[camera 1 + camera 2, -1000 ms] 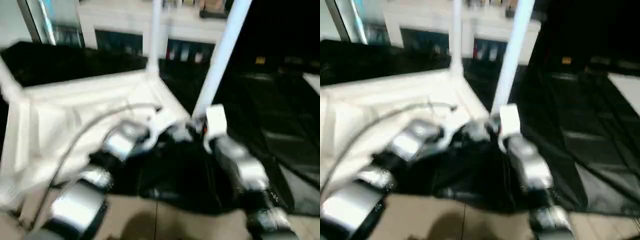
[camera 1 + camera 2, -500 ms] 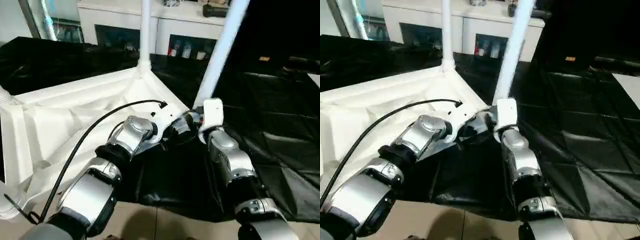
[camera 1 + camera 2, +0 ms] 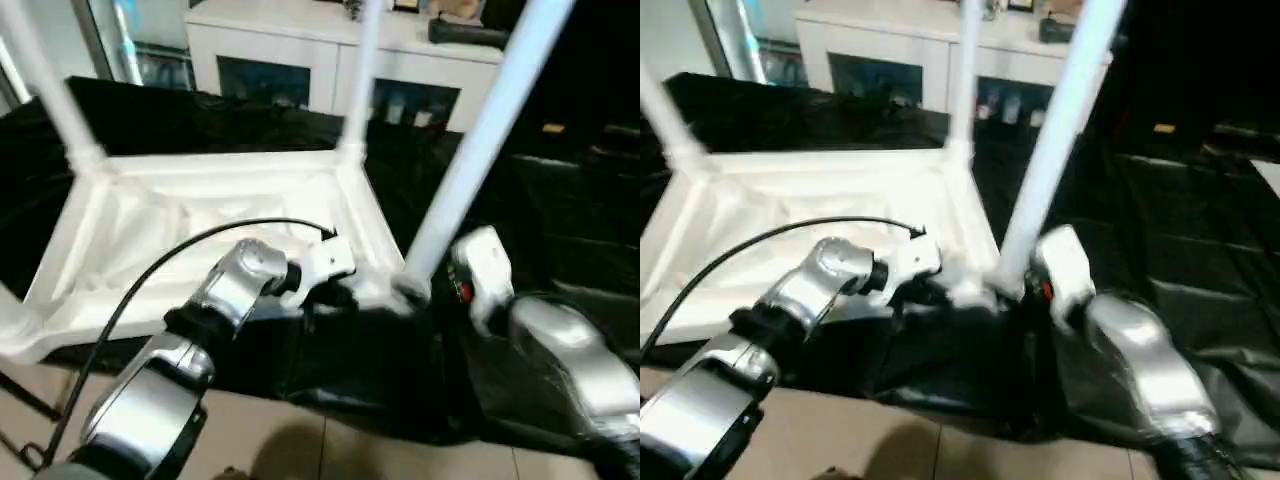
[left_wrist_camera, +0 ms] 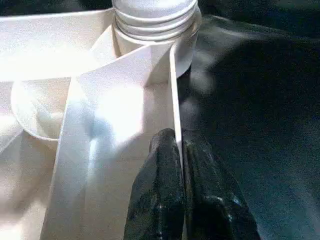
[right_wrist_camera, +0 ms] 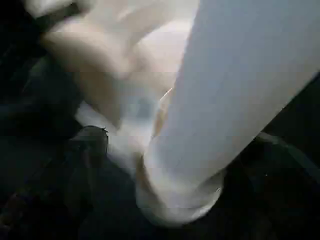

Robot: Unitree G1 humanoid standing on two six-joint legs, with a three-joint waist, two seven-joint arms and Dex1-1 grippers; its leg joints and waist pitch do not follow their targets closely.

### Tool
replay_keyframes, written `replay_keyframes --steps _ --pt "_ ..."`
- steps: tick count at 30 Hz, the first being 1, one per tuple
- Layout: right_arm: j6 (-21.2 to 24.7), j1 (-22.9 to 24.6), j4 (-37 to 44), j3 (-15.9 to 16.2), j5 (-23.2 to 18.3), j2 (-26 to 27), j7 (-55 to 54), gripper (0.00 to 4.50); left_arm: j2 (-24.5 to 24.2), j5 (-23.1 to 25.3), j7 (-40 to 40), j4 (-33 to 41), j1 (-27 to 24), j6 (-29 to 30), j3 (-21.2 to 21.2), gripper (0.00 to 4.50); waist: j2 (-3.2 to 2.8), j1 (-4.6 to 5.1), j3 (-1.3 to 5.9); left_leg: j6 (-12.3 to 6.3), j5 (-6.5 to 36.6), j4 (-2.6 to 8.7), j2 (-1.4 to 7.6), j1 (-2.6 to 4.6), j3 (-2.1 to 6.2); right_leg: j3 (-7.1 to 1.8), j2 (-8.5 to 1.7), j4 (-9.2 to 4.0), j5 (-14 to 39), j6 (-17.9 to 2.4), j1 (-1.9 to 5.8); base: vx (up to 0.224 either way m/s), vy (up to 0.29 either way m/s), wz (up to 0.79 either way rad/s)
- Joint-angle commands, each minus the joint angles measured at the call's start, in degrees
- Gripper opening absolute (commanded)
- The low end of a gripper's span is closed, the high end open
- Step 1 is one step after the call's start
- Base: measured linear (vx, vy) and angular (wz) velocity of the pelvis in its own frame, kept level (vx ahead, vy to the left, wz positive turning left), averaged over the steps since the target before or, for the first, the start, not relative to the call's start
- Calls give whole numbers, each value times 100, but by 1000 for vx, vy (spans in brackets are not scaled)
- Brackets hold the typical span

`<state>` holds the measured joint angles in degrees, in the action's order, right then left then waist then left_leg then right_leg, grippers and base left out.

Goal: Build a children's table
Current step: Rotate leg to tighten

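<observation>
Tabletop [image 3: 200,215] underside up, 3 legs [image 3: 480,150] upward, nearest tilted

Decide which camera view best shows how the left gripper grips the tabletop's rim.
The left wrist view: the left gripper is shut on the tabletop's thin rim, one finger on each side. In the eye views its fingertips are hidden behind the wrist. The right wrist view has a leg instead.

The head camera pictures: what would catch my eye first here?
A white plastic tabletop lies upside down on black sheeting, with long white tube legs rising from its corners. The left gripper pinches the tabletop's thin rim just below the nearest leg's socket. A white cabinet stands behind.
</observation>
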<state>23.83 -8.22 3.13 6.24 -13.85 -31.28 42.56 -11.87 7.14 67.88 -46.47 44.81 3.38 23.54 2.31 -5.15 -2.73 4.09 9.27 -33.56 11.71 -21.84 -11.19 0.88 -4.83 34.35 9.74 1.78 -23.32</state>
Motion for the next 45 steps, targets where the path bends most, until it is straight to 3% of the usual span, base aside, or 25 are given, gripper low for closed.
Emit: replay_keyframes --steps 1,6,14,19,29,30,35,36,39,42,44,45 --pt "110 11 219 60 -102 -131 307 448 3 48 460 -52 -164 -18 332 0 28 40 287 -63 2350 469 141 118 99 -122 -263 -564 2563 -778 132 0 0 0" --pt "140 -89 158 270 86 34 220 448 -142 66 626 118 -141 13 278 0 45 63 301 -20 2282 456 143 126 93 -111 -259 -546 2460 -862 99 0 0 0" --pt "93 -263 -80 299 27 246 170 448 -270 75 733 282 -211 41 287 0 37 63 313 -2 2108 461 143 106 80 -111 -254 -480 1975 -997 131 0 0 0" --pt "101 -329 -225 234 18 275 253 401 -301 77 744 325 -217 65 250 0 53 82 296 31 2245 465 142 118 91 -112 -268 -527 2406 -875 110 0 0 0" --pt "55 -320 -318 224 22 236 305 323 -378 62 741 416 -257 86 222 0 35 77 312 -12 2038 455 142 108 74 -115 -251 -482 1963 -997 133 0 0 0" --pt "59 -325 -323 224 16 247 311 299 -390 61 747 422 -262 86 221 0 41 76 311 -12 2045 454 139 106 72 -115 -251 -483 1972 -996 136 0 0 0" --pt "50 -334 -342 238 33 271 319 276 -405 65 747 412 -256 88 216 0 39 75 308 9 2111 457 139 115 75 -113 -256 -493 2094 -981 129 0 0 0" --pt "42 -344 -367 245 44 290 329 249 -417 69 749 417 -259 97 217 0 37 73 307 11 2116 456 140 115 76 -115 -256 -494 2105 -975 128 0 0 0" --pt "36 -348 -384 248 46 302 333 240 -426 72 750 431 -270 107 220 0 33 82 309 25 2146 462 142 115 81 -110 -259 -493 2124 -972 128 0 0 0" --pt "-10 -463 -751 109 274 629 -371 221 -332 107 349 273 -216 136 102 0 14 106 300 71 2232 467 136 118 82 -110 -253 -504 2178 -973 110 0 0 0" --pt "16 -553 -942 2 340 836 -768 215 -246 145 24 122 -142 128 27 0 29 169 297 148 2376 462 101 113 92 -87 -248 -525 2499 -927 84 0 0 0" --pt "109 -736 -1284 -191 392 1279 -1487 212 -54 203 -670 -230 60 191 -141 0 13 207 298 213 2478 464 99 127 115 -72 -256 -546 2719 -861 72 0 0 0"
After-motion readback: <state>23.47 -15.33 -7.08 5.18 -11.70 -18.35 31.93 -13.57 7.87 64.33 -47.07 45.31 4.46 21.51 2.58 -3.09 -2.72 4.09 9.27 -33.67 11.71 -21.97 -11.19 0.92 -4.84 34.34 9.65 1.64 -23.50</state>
